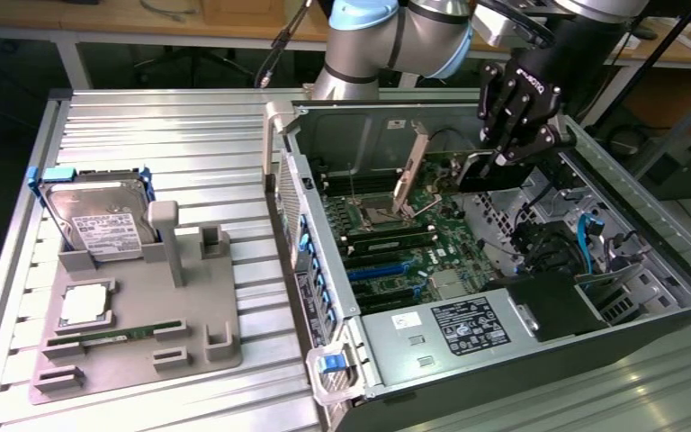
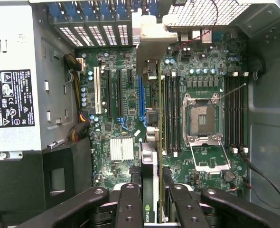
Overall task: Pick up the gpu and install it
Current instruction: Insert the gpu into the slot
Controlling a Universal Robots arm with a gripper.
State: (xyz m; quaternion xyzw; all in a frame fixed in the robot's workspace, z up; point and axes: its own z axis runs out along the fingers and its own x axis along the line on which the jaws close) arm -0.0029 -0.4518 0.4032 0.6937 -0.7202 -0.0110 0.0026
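Jaws gripping gpu (image 1: 492, 171) over open PC case (image 1: 633, 234), hard drive (image 1: 100, 220) on tray (image 1: 213, 355)

Matt black plastic-and-metal gripper (image 1: 489, 162): dull, faint sheen on finger links. Thin flat gpu card (image 2: 152, 156) betw. fingers: black matt cooler face, brownish board, bare silver metal bracket. Green motherboard (image 2: 197, 71): semi-gloss, bright metal CPU socket frame. Grey sheet-metal PC case (image 1: 669, 243): satin, smooth. Ribbed aluminium table top (image 1: 166, 135): brushed, matt. Grey matt plastic parts holder (image 1: 201, 306), looks 3D-printed. Silver metal hard drive (image 1: 100, 220) w/ white paper label.
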